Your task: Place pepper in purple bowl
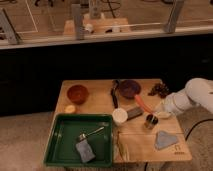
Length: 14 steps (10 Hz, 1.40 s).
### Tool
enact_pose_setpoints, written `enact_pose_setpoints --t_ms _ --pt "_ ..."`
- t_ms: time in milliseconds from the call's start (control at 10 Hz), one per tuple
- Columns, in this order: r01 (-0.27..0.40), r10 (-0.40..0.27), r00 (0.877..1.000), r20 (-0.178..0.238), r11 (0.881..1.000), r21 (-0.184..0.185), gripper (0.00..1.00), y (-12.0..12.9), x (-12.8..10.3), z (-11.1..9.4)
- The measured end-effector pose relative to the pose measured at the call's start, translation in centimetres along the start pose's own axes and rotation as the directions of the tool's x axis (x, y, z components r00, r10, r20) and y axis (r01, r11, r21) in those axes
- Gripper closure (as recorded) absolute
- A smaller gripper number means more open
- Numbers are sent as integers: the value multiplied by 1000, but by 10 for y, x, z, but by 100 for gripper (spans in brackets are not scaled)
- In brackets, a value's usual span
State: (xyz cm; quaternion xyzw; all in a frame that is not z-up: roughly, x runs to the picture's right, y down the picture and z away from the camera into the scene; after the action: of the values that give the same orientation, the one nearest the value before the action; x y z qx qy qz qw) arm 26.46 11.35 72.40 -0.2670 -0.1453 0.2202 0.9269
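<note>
The robot's white arm (192, 97) reaches in from the right over a wooden table (150, 150). Its gripper (151, 120) hangs well above the right half of the tabletop, fingers closed. The pepper (141, 103) is held in the gripper above the table, slanting from near the purple bowl (129, 88) down towards the wrist. Its near end is between the fingers. The purple bowl sits at the far edge of the table, just beyond the pepper's far tip. An orange bowl (77, 93) stands well to the left. A white cup (120, 116) is left of the gripper, and a green tray (62, 142) fills the near left corner.
</note>
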Motion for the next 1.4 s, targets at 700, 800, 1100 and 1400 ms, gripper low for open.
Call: enact_pose_setpoints --t_ms 700,800,1100,1400 --pt "-163 163 987 5 987 4 100 -67 -19 20" --pt "-184 184 983 -1 983 10 100 -68 -20 25" --pt "-249 250 968 -20 968 17 100 -46 -22 26" --pt "-261 261 965 -30 965 12 100 -34 -39 22"
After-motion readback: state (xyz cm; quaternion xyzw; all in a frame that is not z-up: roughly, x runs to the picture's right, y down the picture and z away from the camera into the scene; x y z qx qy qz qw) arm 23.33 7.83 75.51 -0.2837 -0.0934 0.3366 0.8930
